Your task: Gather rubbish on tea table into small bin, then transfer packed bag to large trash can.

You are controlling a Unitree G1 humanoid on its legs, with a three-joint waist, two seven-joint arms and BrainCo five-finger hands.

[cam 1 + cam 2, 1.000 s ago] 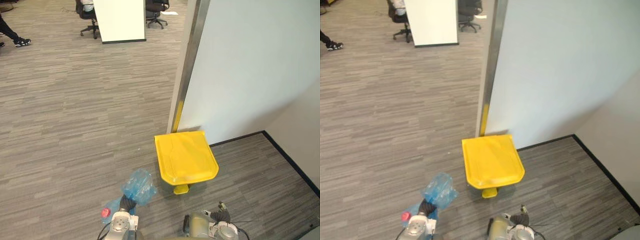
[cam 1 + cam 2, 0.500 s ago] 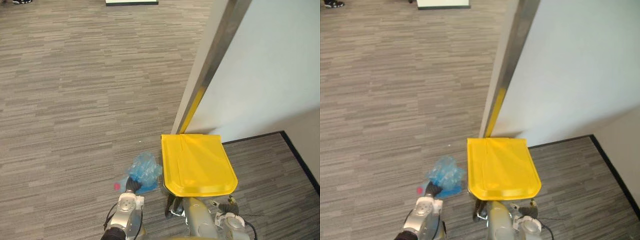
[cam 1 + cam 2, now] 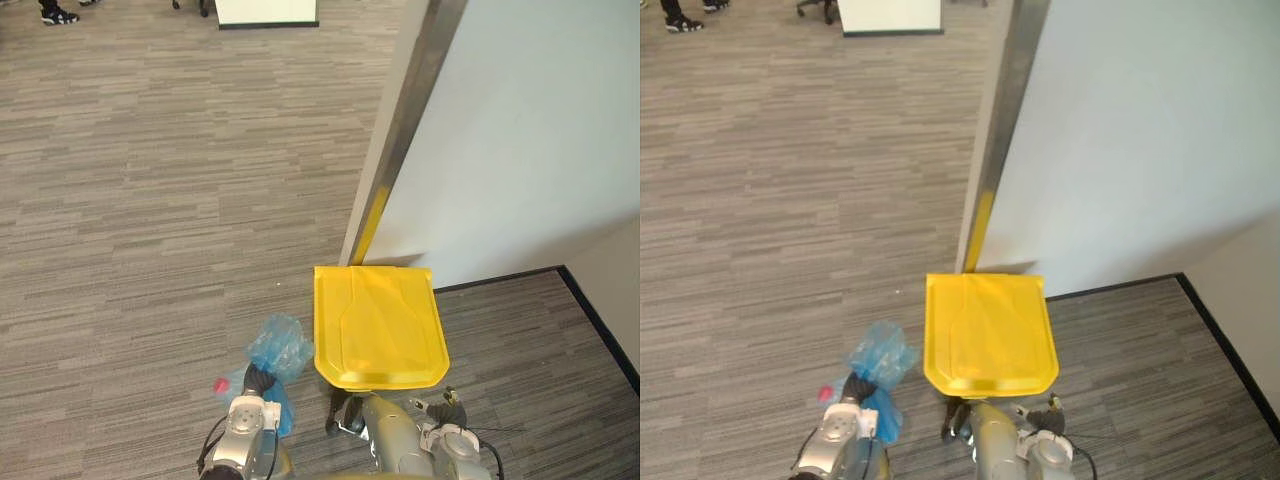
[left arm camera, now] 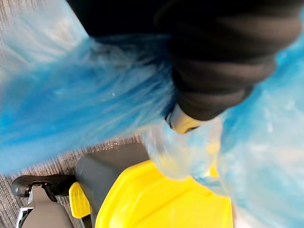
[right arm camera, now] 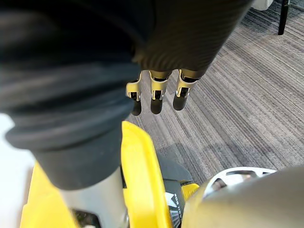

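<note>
We note the left arm [image 3: 243, 447] low at the lower left, its left hand [image 3: 258, 381] curled tight round the neck of the blue bag [image 3: 281, 347]. The right arm [image 3: 398, 450] sits low alongside, and the right hand [image 5: 156, 95] has its fingers loosely extended.

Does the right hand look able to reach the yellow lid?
Probably yes: the right hand hangs open and empty just by the near edge of the yellow lid, nothing between them. The left hand grips the blue bag.

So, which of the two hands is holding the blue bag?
The left hand: it is closed on the neck of the blue rubbish bag. The right hand is open and empty, near the yellow trash can.
</note>
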